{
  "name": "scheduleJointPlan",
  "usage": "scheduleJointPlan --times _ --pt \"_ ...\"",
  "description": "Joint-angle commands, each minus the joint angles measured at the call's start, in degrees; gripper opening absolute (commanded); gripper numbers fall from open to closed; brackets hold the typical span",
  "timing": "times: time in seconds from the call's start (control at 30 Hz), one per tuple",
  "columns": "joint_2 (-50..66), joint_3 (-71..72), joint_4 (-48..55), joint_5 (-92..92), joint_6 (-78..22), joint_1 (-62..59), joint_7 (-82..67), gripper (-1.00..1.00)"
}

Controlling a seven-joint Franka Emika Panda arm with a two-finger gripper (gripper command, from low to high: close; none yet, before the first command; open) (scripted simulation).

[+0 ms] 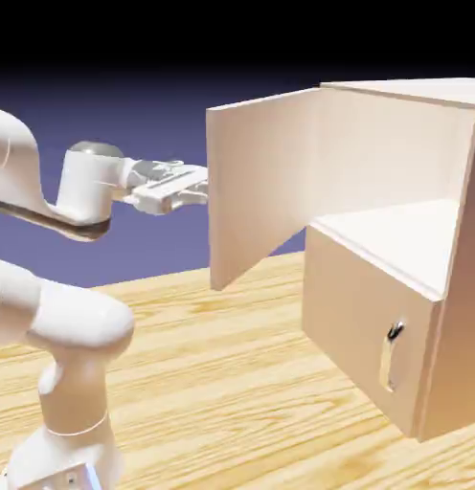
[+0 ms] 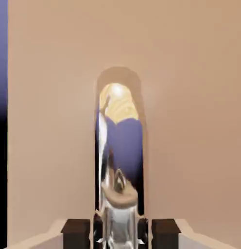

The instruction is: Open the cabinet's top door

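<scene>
The cabinet [image 1: 395, 258] was seen standing at the right side of the wooden surface [image 1: 232, 383], its lower panel shut with a small silver handle [image 1: 393, 352] on its front. The top door [image 1: 260, 182] was already swung well out from the upper compartment, its free edge turned toward the arm, so the task was judged nearly done. The gripper [image 1: 195, 188] was held level at the door's outer face. In the hand view the long silver bar handle [image 2: 120, 160] was seen running up between the dark fingertips [image 2: 76, 232], the jaws narrowed onto it. To finish well, the grip should be kept firm and the pull led along the door's arc about its hinge, not straight back, lest the bar slip from the jaws.
</scene>
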Motion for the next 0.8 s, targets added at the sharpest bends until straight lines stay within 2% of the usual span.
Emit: scheduleJointPlan --times 0.0,0.07,0.2,0.57,0.77 --pt "2.0 1.7 1.7 1.8 -1.9 -0.4 0.8 -1.0" --pt "6.2 4.7 5.2 5.0 -5.9 -1.2 2.5 -1.0" --pt "11.6 0.0 8.3 5.2 -13.4 6.6 5.9 -1.0" --pt "33.9 10.9 29.7 16.9 -31.9 0.6 16.2 -1.0" --pt "28.6 21.0 29.1 19.6 -26.4 -11.9 12.1 -1.0"
